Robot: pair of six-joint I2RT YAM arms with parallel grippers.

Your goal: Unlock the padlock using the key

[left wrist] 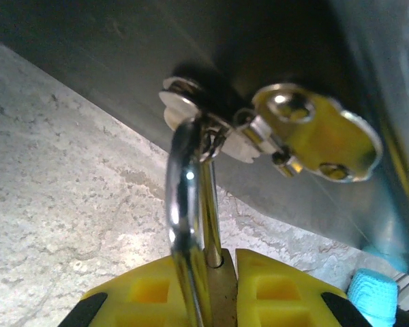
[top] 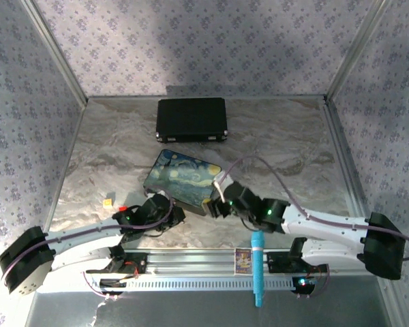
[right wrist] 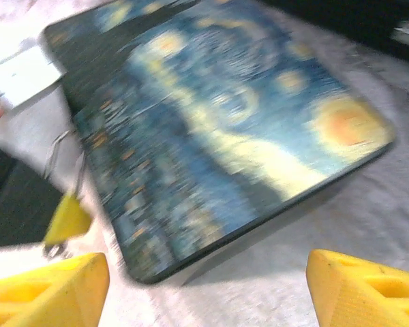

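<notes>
Left gripper [left wrist: 221,274] clamps the padlock [left wrist: 185,204] at the painted box [top: 184,174].
The left arm lies low across the tabletop [top: 293,143], pinching the brass body, with the shackle through the box's hasp [left wrist: 191,109]. The right gripper [top: 217,206] sits beside the same near edge, spread wide.

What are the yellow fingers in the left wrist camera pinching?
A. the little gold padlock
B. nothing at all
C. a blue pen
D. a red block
A: in the left wrist view, the left gripper has its yellow fingers closed on either side of the brass body of the padlock. The silver shackle sticks up from between them.
</notes>
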